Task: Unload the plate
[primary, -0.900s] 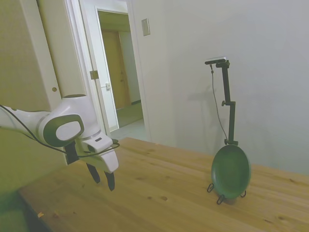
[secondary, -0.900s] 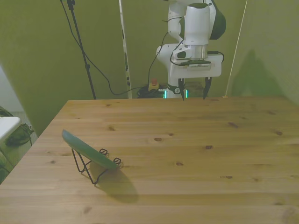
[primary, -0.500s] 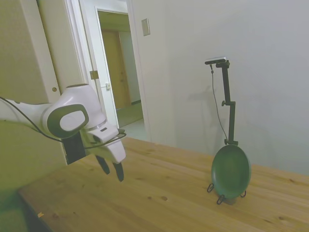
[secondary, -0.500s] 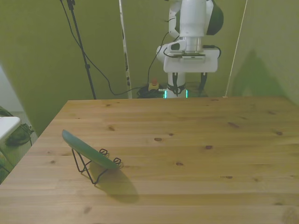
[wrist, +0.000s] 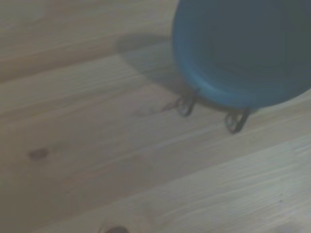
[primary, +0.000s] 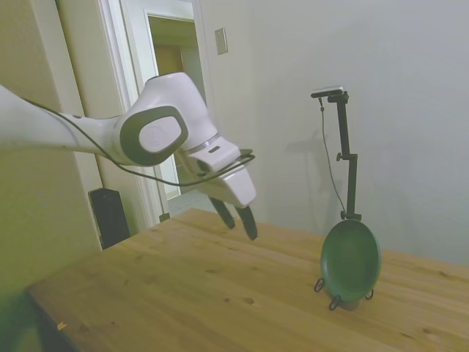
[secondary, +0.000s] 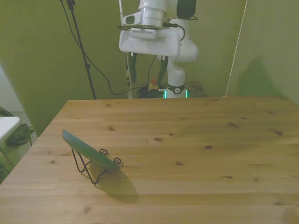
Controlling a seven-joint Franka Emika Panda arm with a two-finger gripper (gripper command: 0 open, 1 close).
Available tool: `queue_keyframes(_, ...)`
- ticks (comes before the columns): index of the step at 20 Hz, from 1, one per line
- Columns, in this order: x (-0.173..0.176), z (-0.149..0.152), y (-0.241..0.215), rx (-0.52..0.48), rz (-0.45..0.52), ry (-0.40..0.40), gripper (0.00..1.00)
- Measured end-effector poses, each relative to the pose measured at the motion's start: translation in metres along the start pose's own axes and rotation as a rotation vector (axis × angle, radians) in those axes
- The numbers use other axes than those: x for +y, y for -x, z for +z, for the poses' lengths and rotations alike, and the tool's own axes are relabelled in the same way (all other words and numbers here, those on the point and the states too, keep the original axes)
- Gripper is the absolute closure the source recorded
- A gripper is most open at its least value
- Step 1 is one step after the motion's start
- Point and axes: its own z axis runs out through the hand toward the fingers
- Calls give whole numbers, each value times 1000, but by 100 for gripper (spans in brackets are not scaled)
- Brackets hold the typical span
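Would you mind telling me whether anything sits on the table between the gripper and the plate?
Nothing visible does. The gripper hangs open above the table's far edge, and only bare wood lies between it and the plate, which leans on its wire stand.

Wooden table: bears one round dark green shallow plate near its edge at the front view's left, leaning tilted on a thin black wire stand whose feet rest on the tabletop. White two-finger gripper: raised above the table's far edge, well apart from the plate, fingers spread with nothing between them. In the side view, gripper at left, plate at right on its stand.
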Motion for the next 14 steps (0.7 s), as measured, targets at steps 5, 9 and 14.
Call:
queue_keyframes(5, 9, 1, -63, 40, 83, 46, 0)
queue_keyframes(9, 9, -12, -75, 45, 82, 48, 0)
queue_keyframes(14, 1, -11, -93, 61, 24, 59, 0)
